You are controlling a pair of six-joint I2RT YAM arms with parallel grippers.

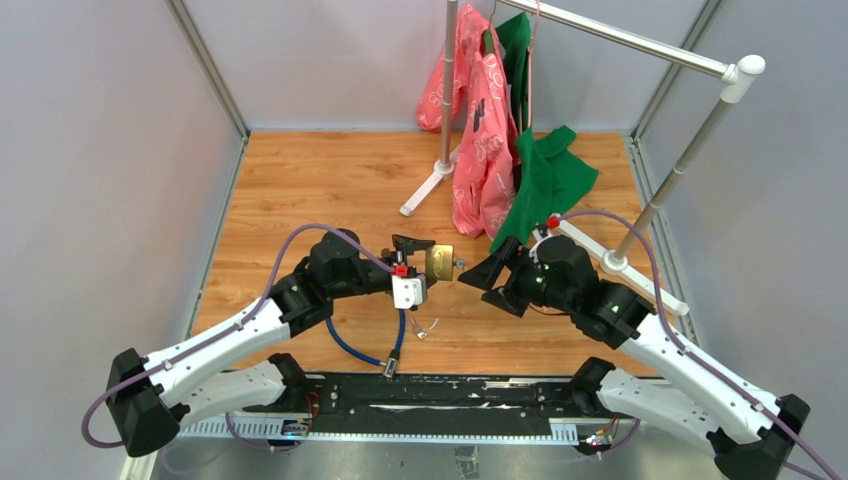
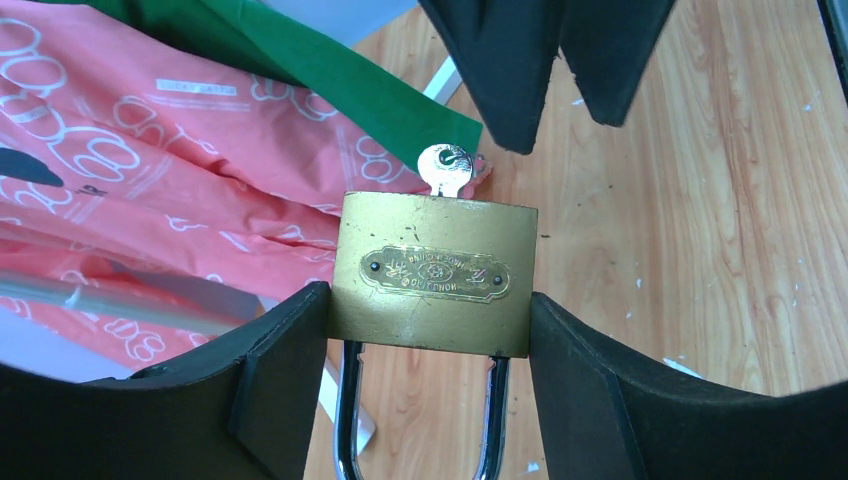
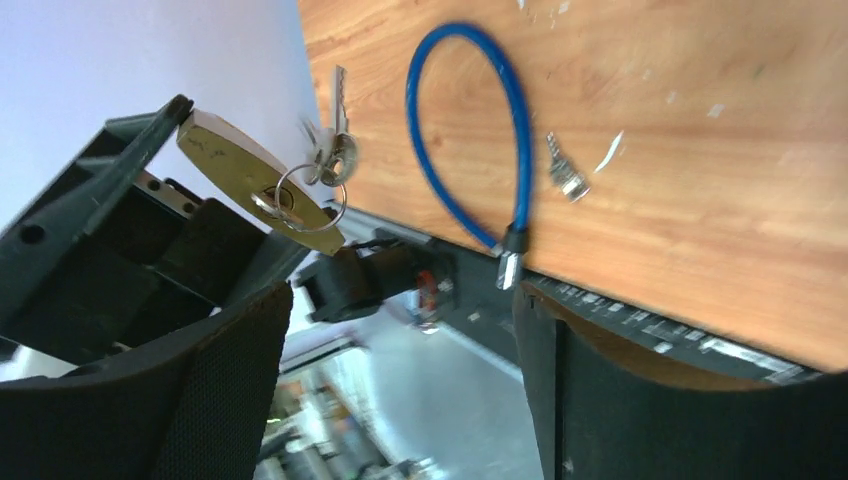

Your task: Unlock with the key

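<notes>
A brass padlock [image 2: 433, 272] with an oval embossed nameplate is held above the surface, clamped by its narrow sides in the left hand [image 2: 428, 305]. In the left wrist view its steel shackle [image 2: 349, 420] points to 6 o'clock, both legs entering the body. A silver key [image 2: 447, 168] is inserted in the base, its head projecting at 12 o'clock. A ring [image 3: 300, 200] with spare keys [image 3: 335, 150] hangs from it.

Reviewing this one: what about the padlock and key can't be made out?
Shackle ends: left wrist view, cut off by the bottom edge; latched or released, cannot tell.
Key blade: buried in the padlock in every view; its turn is hidden.
Small metal piece on the table: top view, too small to identify.
</notes>
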